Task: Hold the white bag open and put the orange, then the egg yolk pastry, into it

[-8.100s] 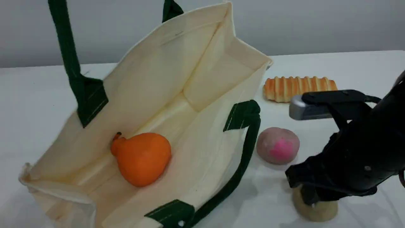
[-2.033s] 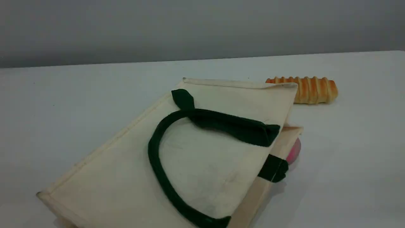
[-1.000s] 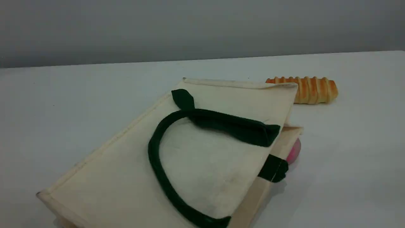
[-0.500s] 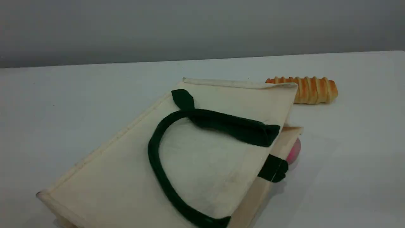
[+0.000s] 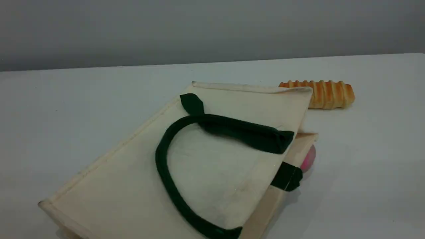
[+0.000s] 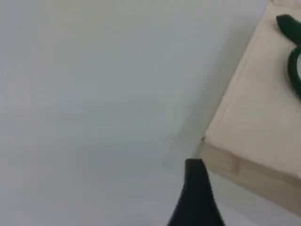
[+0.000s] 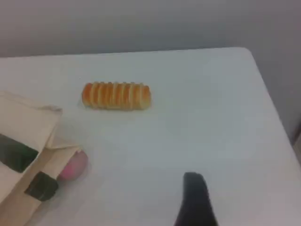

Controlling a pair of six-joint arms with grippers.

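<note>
My left gripper (image 6: 195, 188) hangs above bare table (image 5: 59, 99), its one visible dark fingertip just off a corner of the white bag (image 5: 139, 172); nothing is between its jaws, and they stand wide apart. My right gripper (image 7: 195, 197) also hangs over bare surface near the table's right edge, one dark fingertip showing, empty, the jaws likewise spread wide. Neither arm appears in the scene view.

The white bag lies collapsed flat on its side, taking up the middle of the table and running down toward the near edge, where the view cuts it off. Its mouth faces right. One dark green handle (image 5: 166, 172) lies looped across the upper panel, and a second green strap (image 5: 287, 176) shows at the mouth, lower down.

I cannot see the orange or the egg yolk pastry in any view; whether they are under the flattened cloth I cannot tell.

A greyish ball with a pink patch (image 5: 308, 159) sits at the bag's mouth, half hidden by the lower flap and touching it or very nearly so. A striped bread roll (image 5: 327, 94) lies toward the far right of the table, its left end hidden behind the bag's far corner in the scene view, while my right wrist view shows it clear of the cloth.
</note>
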